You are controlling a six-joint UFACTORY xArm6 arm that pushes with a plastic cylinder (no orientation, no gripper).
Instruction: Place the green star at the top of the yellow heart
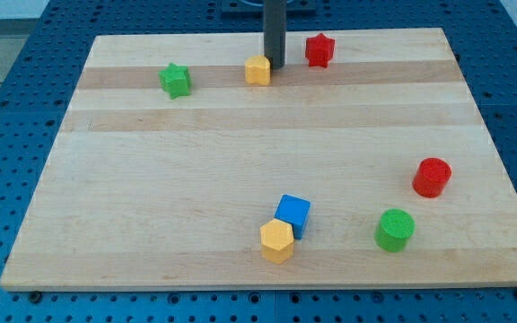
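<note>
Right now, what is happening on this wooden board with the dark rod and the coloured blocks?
My tip stands near the view's top, right beside the yellow heart, on its right side. The green star lies apart, further to the view's left, and is not yet above the heart. A red star sits to the right of my tip. Near the view's bottom, a blue cube touches a yellow hexagon; a green cylinder and a red cylinder stand to their right.

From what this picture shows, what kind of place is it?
Probably a robotics lab bench. A wooden board lies on a blue perforated table. Small coloured blocks sit on it, like the green star and yellow heart. My tip stands just right of the heart.
</note>
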